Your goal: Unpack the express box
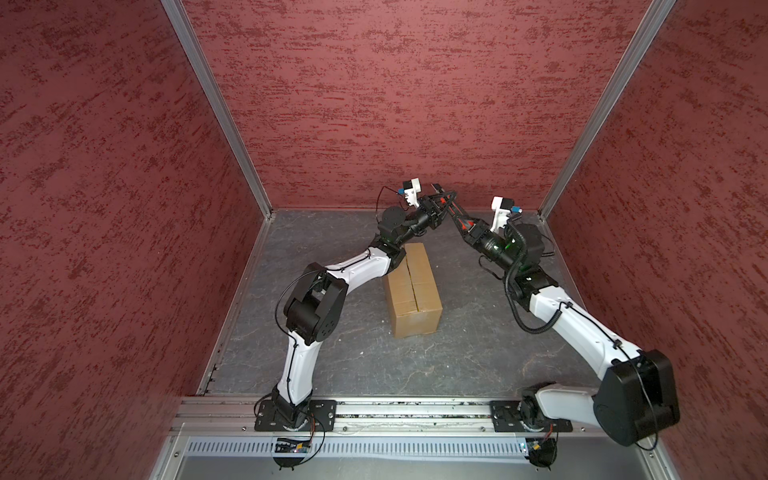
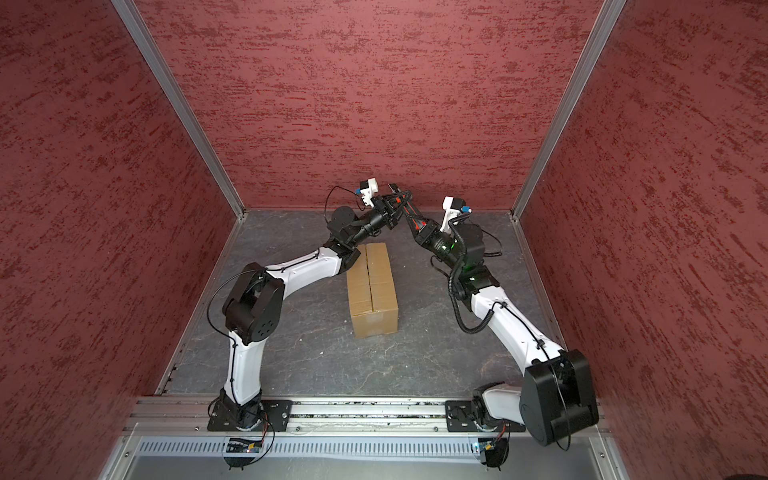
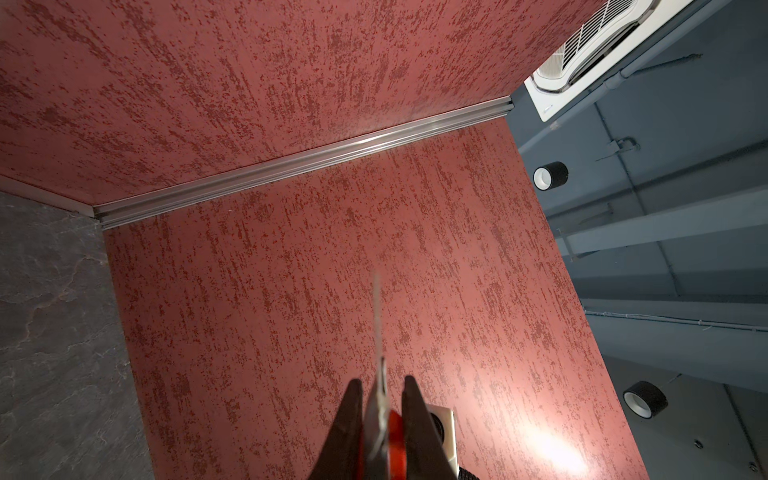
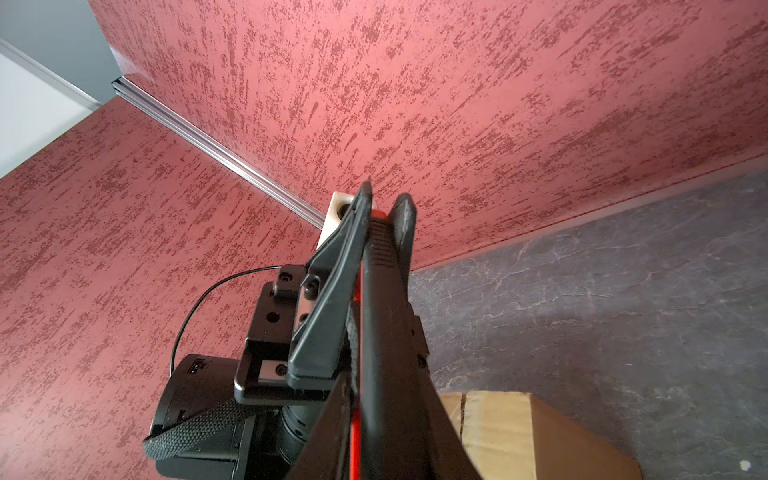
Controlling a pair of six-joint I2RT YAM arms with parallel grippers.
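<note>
Reaching up and in from a rail at the near edge of the gray table [image 1: 415, 365], the two arms lean toward each other like a roof. The left arm [image 1: 307, 299] goes up from its base, bends at a big black elbow, then runs over the far left corner of the box. The right arm [image 1: 582, 328] bends out to the side first, then comes back in and up.

Below them, in the middle of the table, the express box [image 1: 413, 291] lies flat. Its long way runs from the near side to the back wall, and so does the seam on top. The flaps are closed. In both top views it sits between the two arms [image 2: 372, 291].

High over the far end of the box the two tools cross. The left gripper [image 3: 382, 382] pinches a cutter knife [image 3: 379, 395], and the thin blade sticks out past its fingertips. The right gripper [image 4: 384, 203] is narrow, with the knife's black handle between its fingers [image 4: 405, 216]. They squeeze it.
</note>
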